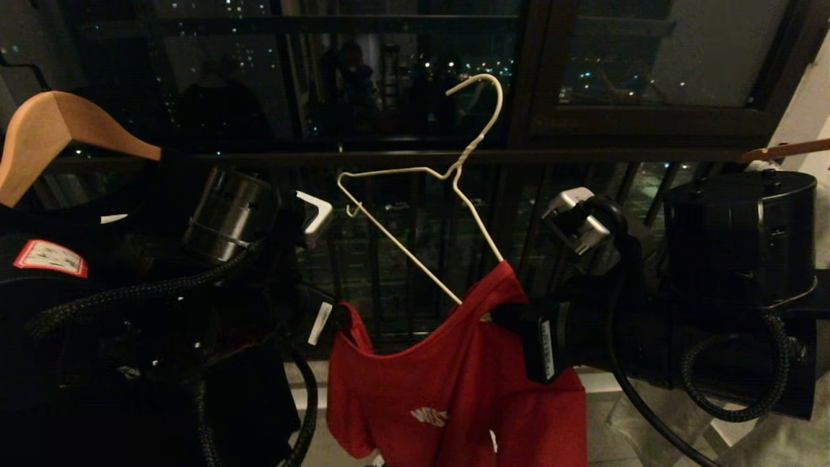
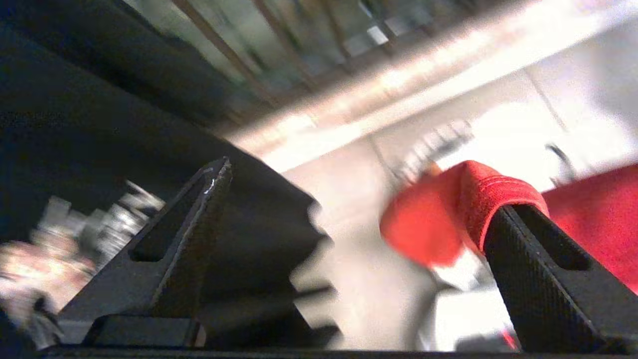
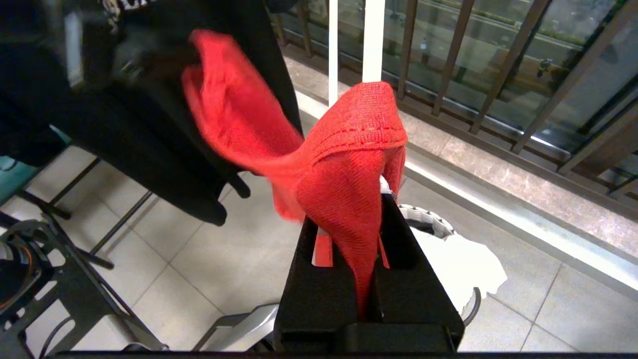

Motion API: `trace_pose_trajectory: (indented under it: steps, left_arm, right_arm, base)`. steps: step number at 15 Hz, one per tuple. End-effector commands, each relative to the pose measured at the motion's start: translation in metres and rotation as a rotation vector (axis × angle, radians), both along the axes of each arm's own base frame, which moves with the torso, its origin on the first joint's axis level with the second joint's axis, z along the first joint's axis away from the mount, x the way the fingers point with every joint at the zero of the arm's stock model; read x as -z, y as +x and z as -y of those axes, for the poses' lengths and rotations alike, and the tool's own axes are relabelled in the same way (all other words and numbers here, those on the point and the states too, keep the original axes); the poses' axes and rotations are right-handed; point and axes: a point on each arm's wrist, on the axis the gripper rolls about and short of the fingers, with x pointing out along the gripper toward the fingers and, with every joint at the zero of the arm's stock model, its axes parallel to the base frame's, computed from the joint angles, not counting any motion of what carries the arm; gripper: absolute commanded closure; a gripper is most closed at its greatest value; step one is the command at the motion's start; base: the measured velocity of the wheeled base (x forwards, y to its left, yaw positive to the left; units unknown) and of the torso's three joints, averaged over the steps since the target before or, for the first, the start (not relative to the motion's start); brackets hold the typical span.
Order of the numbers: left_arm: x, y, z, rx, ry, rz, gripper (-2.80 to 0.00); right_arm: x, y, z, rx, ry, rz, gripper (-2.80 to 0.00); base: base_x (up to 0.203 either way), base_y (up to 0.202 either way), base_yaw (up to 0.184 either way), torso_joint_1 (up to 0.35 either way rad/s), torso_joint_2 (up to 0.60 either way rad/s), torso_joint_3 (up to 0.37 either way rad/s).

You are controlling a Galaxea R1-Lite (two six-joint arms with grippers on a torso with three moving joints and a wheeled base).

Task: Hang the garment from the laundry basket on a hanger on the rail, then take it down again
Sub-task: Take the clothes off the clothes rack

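The right gripper is clamping the red T-shirt's collar just below the wire hanger; the left gripper is standing released, collar draped over one finger.

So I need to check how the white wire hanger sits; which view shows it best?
The head view: the whole hanger shows, hook up, tilted, one end inside the red T-shirt. The right wrist view shows only two white wire pieces above the collar. The left wrist view shows none of it.
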Motion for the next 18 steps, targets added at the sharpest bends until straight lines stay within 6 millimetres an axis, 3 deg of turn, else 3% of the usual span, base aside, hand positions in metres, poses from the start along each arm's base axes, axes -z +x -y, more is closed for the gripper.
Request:
trace_pose_trajectory:
  steps: [1,3,6,9,14,18]
  left_arm:
    - [-0.003,-0.005,-0.003,0.027,0.003,-0.094,-2.80]
    - [-0.009,-0.005,-0.008,0.058,-0.032,-0.227,-2.80]
    - [0.006,0.015,-0.007,0.059,-0.043,-0.328,-2.80]
    - [0.005,0.030,-0.012,0.141,-0.142,-0.475,-2.80]
    - [0.026,0.073,-0.019,0.028,-0.180,-0.509,-2.80]
    - [0.001,0.060,-0.028,0.038,-0.218,-0.430,-2.80]
  right_arm:
    - [0.001,0.000,-0.001,-0.001,0.000,-0.001,0.00]
    - [0.000,0.000,0.000,0.001,0.001,0.001,0.00]
    - [0.000,0.000,0.000,0.001,0.001,0.001,0.00]
    - [-0.001,0.001,0.000,0.004,0.003,0.003,0.00]
    - [0.003,0.008,0.002,0.025,-0.005,-0.006,0.00]
    - [0.005,0.016,0.005,0.052,-0.009,-0.012,0.00]
  base:
    - [0.000,0.000,0.000,0.000,0.00,0.000]
    - [0.000,0.000,0.000,0.000,0.00,0.000]
    - [0.000,0.000,0.000,0.000,0.00,0.000]
    - [0.000,0.000,0.000,0.000,0.00,0.000]
    - [0.000,0.000,0.000,0.000,0.00,0.000]
    - [0.000,0.000,0.000,0.000,0.00,0.000]
